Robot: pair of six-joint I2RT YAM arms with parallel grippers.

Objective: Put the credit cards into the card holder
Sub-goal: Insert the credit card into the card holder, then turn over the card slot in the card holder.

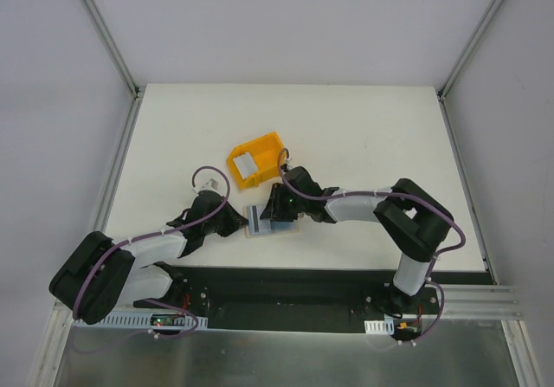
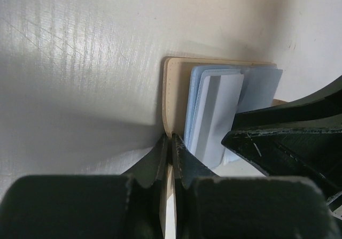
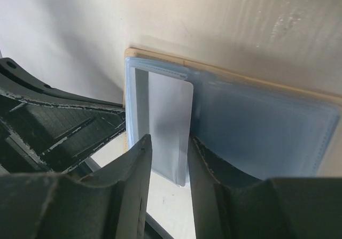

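Note:
The beige card holder [image 1: 262, 222] lies open on the white table between both arms, its pale blue plastic sleeves [image 3: 262, 126] facing up. My left gripper [image 2: 171, 140] is shut on the holder's tan edge [image 2: 173, 89]. A silvery-grey credit card [image 3: 170, 116] sits partly inside a sleeve, its near end sticking out. My right gripper [image 3: 168, 149] is open, its fingers standing on either side of that end without pressing it. The same card [image 2: 218, 110] shows in the left wrist view, beside the right fingers [image 2: 283, 137]. A second card [image 1: 245, 164] lies in the yellow bin.
The yellow plastic bin [image 1: 260, 147] stands just behind the holder, close to the right arm's wrist. Metal frame posts rise along both sides of the table, and the black base rail [image 1: 286, 296] runs along the near edge.

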